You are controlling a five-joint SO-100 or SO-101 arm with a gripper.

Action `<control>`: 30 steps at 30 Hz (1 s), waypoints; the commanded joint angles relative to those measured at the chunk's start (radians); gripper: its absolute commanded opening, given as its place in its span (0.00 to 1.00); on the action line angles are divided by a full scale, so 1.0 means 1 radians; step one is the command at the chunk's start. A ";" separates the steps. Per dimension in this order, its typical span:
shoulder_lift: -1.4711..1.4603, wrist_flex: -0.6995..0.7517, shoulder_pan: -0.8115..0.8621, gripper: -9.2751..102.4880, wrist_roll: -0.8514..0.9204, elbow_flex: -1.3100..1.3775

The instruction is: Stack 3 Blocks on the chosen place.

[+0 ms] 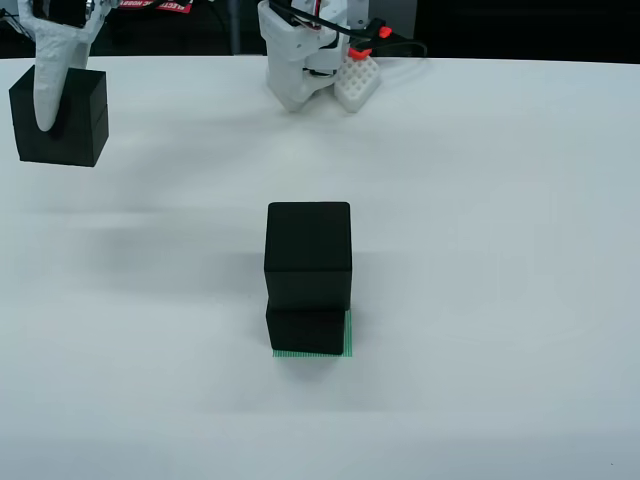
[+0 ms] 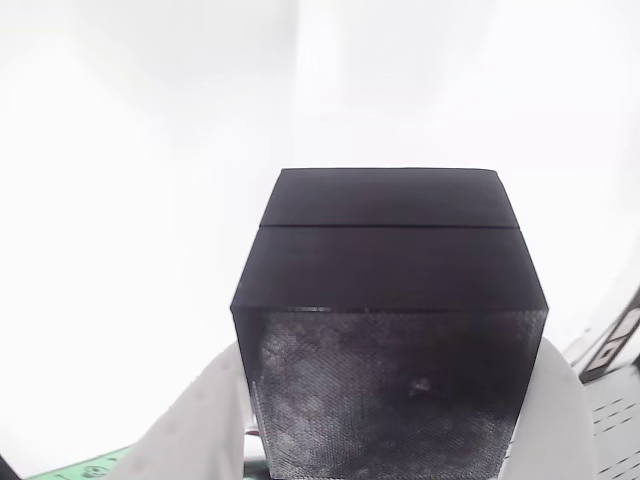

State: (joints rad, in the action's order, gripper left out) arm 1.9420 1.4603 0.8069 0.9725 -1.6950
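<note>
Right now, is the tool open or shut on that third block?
Shut on the third block: the tool has white fingers pressing both its sides.

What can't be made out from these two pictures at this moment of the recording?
- View from above: the green patch is mostly hidden under the two stacked blocks; just a thin strip shows.
- View from above: the upper part of the tool is cut off by the top edge.
- View riding on the tool: the third block hides the table under it, and the bottom edge cuts off the white fingers.
</note>
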 commanded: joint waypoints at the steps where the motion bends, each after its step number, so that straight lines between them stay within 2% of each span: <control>1: 0.066 0.063 -0.164 0.24 -0.008 0.075; 5: 0.075 0.077 -0.290 0.24 -0.008 0.107; 14: 0.100 0.110 -0.449 0.24 0.008 0.236; 25: 0.206 0.112 -0.716 0.25 0.008 0.196; 30: 0.179 0.112 -0.765 0.25 0.008 0.140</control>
State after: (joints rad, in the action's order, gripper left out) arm 2.1123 1.5708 0.0614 0.9725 -1.5463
